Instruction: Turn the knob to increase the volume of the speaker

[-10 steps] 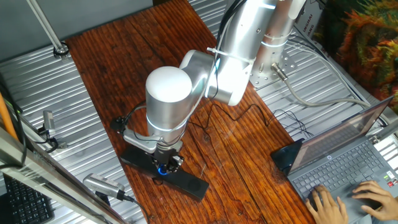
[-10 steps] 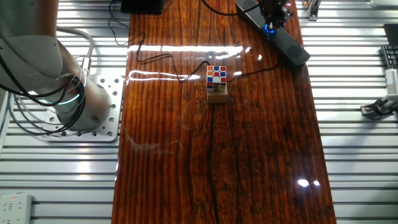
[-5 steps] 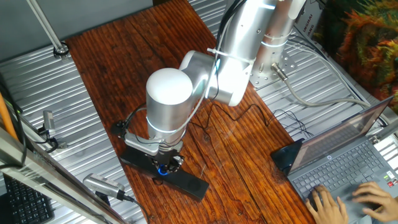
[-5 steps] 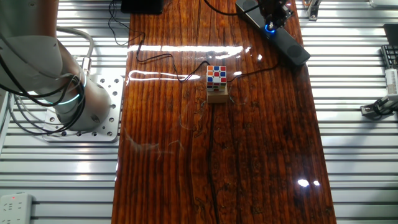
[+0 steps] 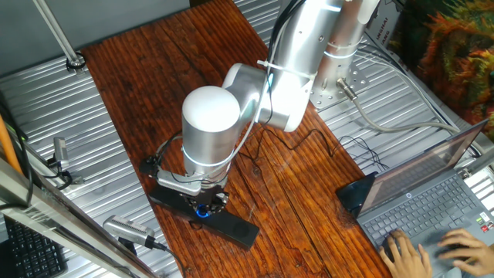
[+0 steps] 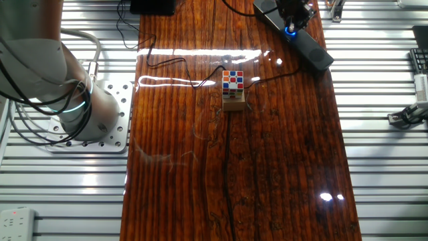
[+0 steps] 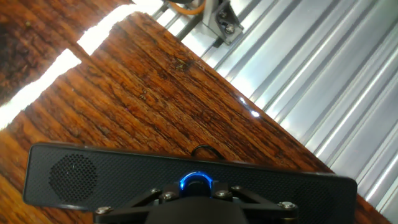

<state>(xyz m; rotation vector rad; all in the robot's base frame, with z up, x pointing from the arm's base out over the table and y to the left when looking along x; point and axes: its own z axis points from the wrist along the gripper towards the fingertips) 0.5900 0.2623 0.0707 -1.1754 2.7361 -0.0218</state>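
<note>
1. Currently the hand (image 5: pixel 204 205) sits down on the knob (image 7: pixel 196 183) (blue ring glowing), though whether it grips cannot be told.
2. Centrally, that knob sits on the speaker (image 7: pixel 93 174), lying near the desk (image 6: pixel 267 167) edge.

We see an arm (image 5: pixel 297 54) of brushed silver metal, built from thick round tubes. Its nearest joint ends in a smooth white domed cap (image 5: pixel 209 108). A thin white band rings the elbow section. In the other fixed view, the base (image 6: pixel 47 73) carries a glowing teal ring and sits on a pale plate dotted with bolt holes, with grey cables looping beside it. The gripper (image 5: pixel 203 202) is black with a grey bracket above it; thin black wires curl beside it. In the hand view, silver screws stud its dark, blurred body, as far as we can tell.
</note>
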